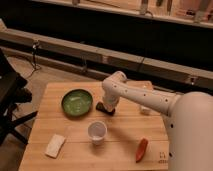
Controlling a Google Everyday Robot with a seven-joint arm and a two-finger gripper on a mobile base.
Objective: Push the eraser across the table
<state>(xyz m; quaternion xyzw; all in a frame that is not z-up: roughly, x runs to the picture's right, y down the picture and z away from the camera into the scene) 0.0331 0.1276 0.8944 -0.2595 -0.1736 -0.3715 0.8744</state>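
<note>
The eraser (102, 107) is a small flat black block on the light wooden table (55, 127), just right of the green bowl (77, 103). Both its ends show; the middle is hidden under my arm. My gripper (109, 108) is down at the table surface right at the eraser, at the end of the white arm (132, 95) that reaches in from the right. It looks to be touching the eraser.
A white cup (97, 132) stands in front of the gripper. A pale rectangular pad (55, 145) lies front left. A red-orange object (142, 149) lies front right. A small white object (145, 109) sits right of the arm. A dark chair (10, 95) stands left of the table.
</note>
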